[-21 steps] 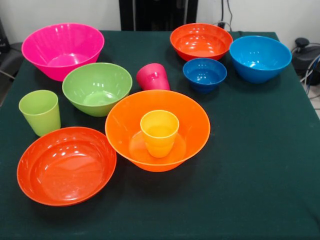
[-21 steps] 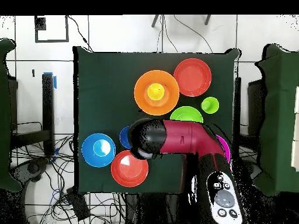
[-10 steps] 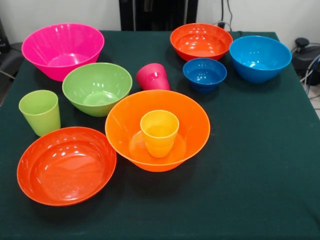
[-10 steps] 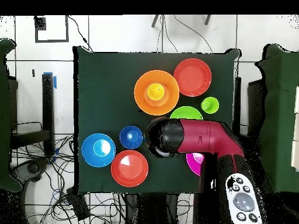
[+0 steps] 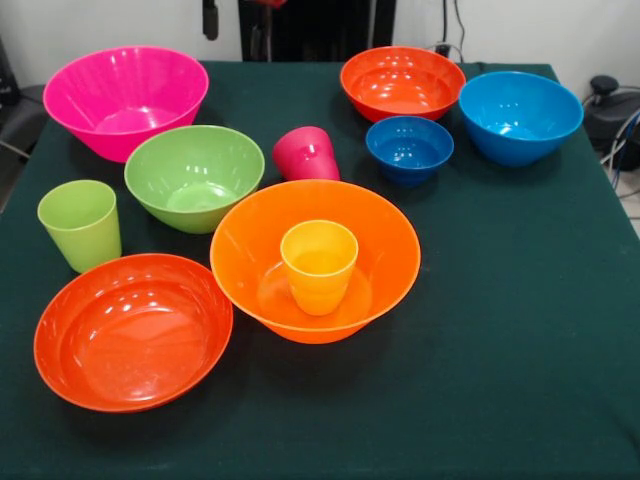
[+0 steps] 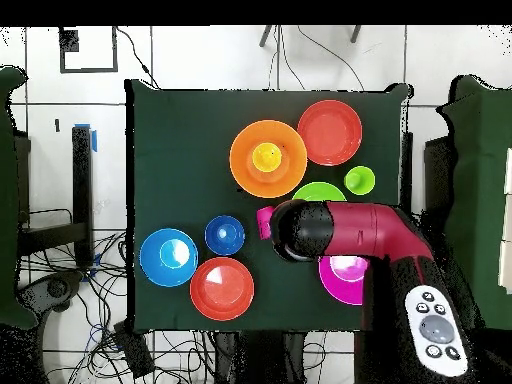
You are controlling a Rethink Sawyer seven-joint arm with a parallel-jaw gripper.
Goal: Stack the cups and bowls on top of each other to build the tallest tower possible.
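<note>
Cups and bowls are being shown spread on the green table, with no tower made.

The yellow cup is being held inside the big orange bowl. From above the red arm is being seen, over the green bowl. The gripper is barely shown; open or closed cannot be told.
</note>
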